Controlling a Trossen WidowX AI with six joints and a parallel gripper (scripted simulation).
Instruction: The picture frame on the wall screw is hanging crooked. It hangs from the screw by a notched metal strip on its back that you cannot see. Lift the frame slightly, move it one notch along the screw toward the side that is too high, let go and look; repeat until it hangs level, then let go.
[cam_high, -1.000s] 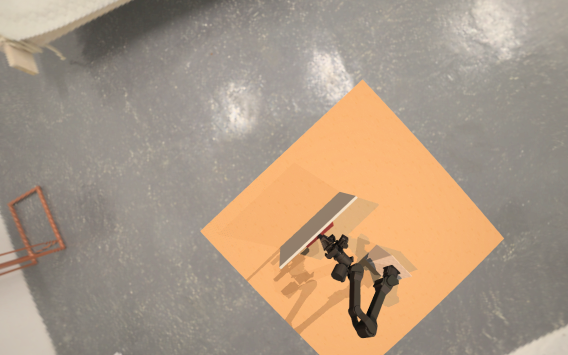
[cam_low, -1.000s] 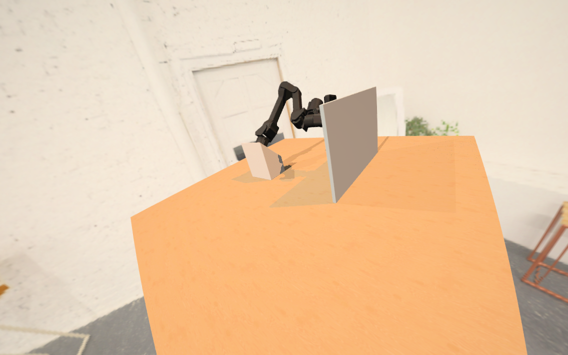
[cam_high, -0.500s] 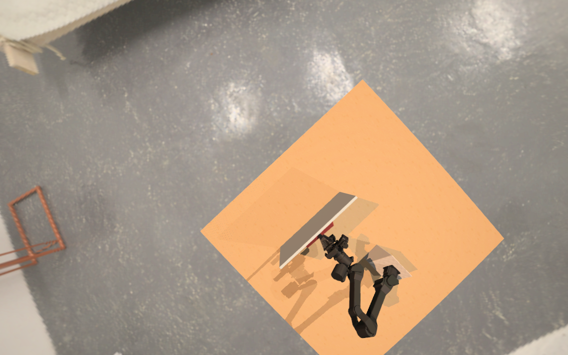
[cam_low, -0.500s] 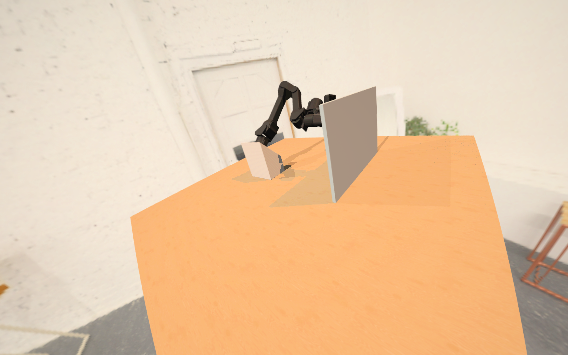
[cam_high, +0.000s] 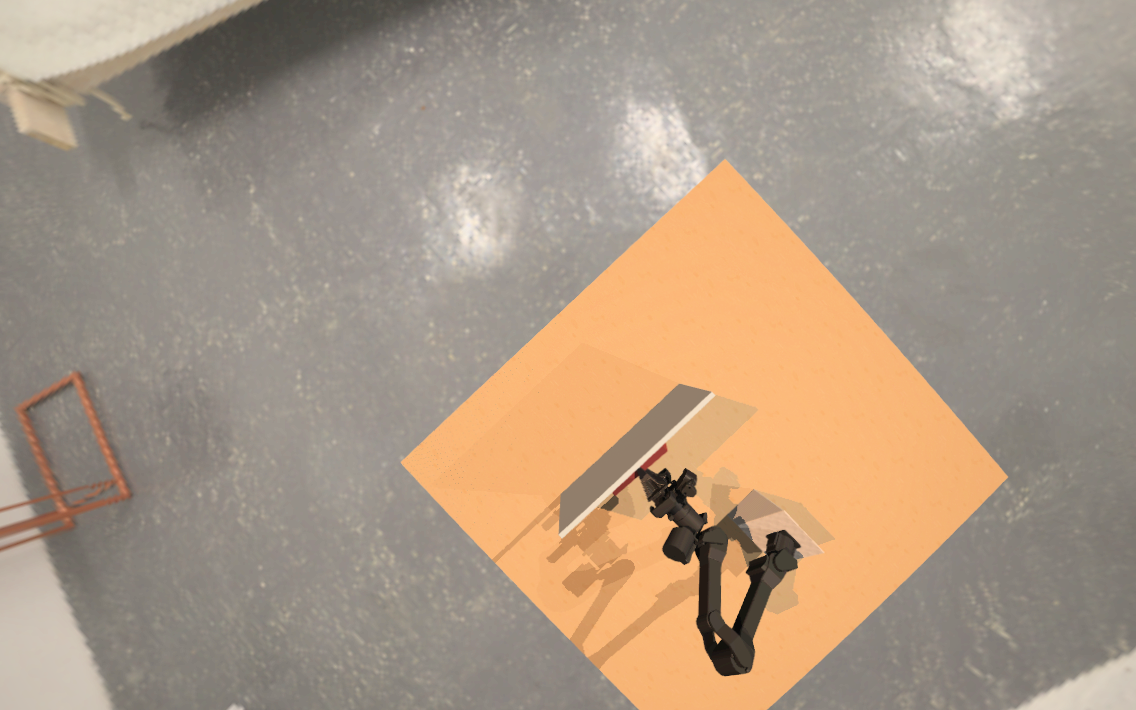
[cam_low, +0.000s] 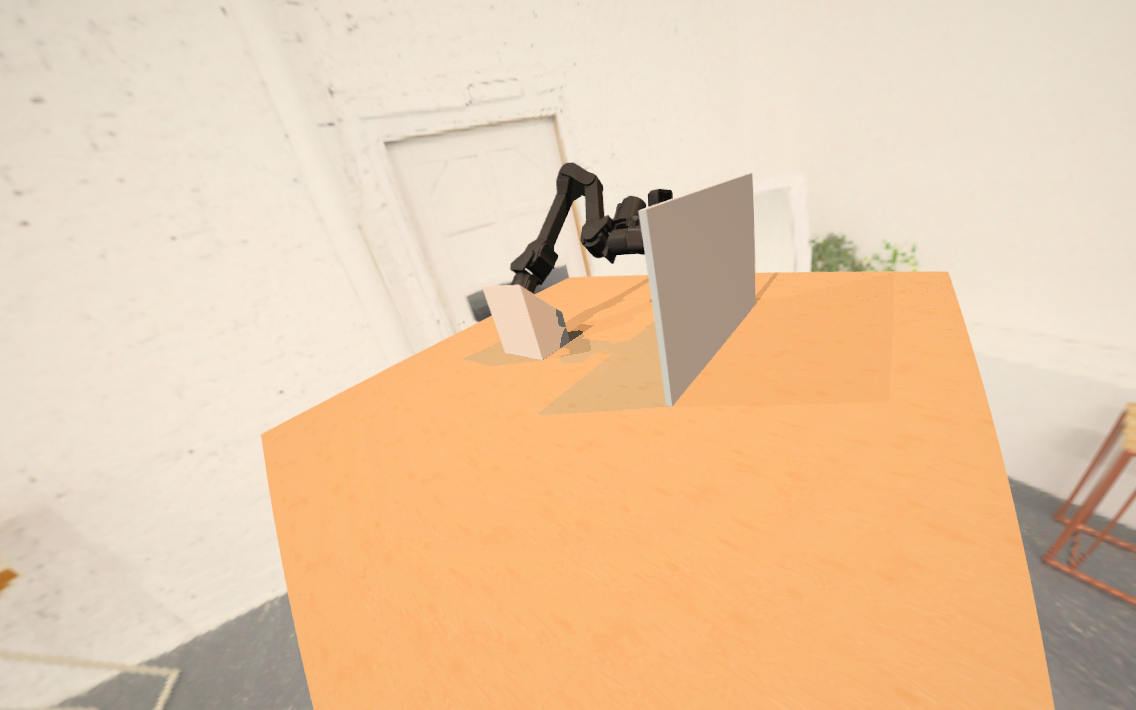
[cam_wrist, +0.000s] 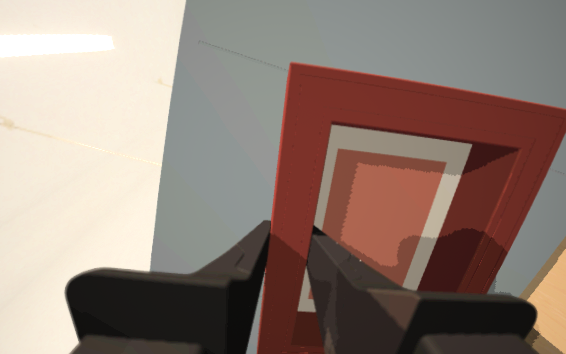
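Observation:
The red picture frame (cam_wrist: 400, 95) (cam_high: 659, 454) with a pale mat and salmon picture is in front of the upright grey panel (cam_wrist: 225, 125) (cam_high: 624, 452) (cam_low: 703, 293). My gripper (cam_wrist: 287, 229) (cam_high: 642, 474) is shut on the frame's border, the one at left in the wrist view, with one finger outside it and one inside the opening. Part of the frame is cut off or covered by the fingers there. The screw and notched strip are hidden behind the frame. How far the frame leans from level is hard to tell. The panel hides the frame and fingertips in the exterior view.
The panel stands on the orange table (cam_high: 728, 251) (cam_low: 628, 519). A pinkish block (cam_high: 766, 514) (cam_low: 512, 322) stands beside the arm's base. The arm reaches from there to the panel's front side. A copper-coloured metal stand (cam_high: 100, 427) (cam_low: 1089, 493) is off the table.

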